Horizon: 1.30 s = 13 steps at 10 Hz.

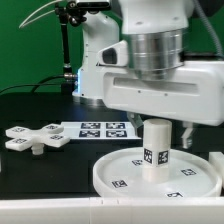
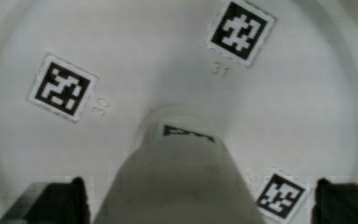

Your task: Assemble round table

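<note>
Exterior view: short white plastic cylinder leg [image 1: 156, 152] upright on centre of large rimmed white round disc [image 1: 112, 166], presumably for screwing in; gripper [image 1: 160, 128] spread wide, straddling leg without touching.

You see the leg [image 2: 179, 175] upright on the disc [image 2: 140, 40], dark fingertips [image 2: 60, 203] flanking it, apart.

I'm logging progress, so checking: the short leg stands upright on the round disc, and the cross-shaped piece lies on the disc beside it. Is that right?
Not quite. The cross-shaped piece lies on the black table, off the round disc, toward the exterior view's left. The short leg does stand upright on the disc, as the exterior view shows.
</note>
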Motion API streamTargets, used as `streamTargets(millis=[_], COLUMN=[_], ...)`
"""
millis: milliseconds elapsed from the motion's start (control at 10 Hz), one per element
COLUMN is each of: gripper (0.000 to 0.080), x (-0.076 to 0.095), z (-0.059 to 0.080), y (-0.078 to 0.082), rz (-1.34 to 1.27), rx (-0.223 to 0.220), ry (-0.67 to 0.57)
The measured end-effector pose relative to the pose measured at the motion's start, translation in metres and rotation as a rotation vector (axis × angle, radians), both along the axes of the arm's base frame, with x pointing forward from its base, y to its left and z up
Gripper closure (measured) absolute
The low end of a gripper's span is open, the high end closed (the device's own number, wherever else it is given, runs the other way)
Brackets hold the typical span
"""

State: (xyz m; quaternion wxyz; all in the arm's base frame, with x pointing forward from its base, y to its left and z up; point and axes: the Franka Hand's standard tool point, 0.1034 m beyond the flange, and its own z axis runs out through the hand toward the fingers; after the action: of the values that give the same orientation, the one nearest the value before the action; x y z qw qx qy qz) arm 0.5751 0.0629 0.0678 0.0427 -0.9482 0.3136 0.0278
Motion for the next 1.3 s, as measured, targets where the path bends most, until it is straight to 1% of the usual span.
streamTargets(millis=[100,200,700,800,900,1000,1100,1200,1300], gripper=[0.0154,0.015,0.015,0.015,0.015,0.015,0.015,0.015,0.015], x=[-0.006,-0.01,-0.01,-0.012,-0.017,-0.027,-0.039,-0.051,-0.057], z=[-0.001,-0.002,-0.003,-0.001,0.004,0.012,0.014,0.013,0.011], y=[0.003,0.006,0.005,0.004,0.002,-0.001,-0.011,-0.029,-0.042], rz=[0.152,0.205,0.196,0.302,0.389,0.444,0.475,0.453,0.432], rx=[-0.009,-0.008,-0.001,0.003,0.006,0.008,0.022,0.024,0.019], ry=[0.0,0.003,0.003,-0.006,-0.015,-0.02,-0.035,-0.031,-0.024])
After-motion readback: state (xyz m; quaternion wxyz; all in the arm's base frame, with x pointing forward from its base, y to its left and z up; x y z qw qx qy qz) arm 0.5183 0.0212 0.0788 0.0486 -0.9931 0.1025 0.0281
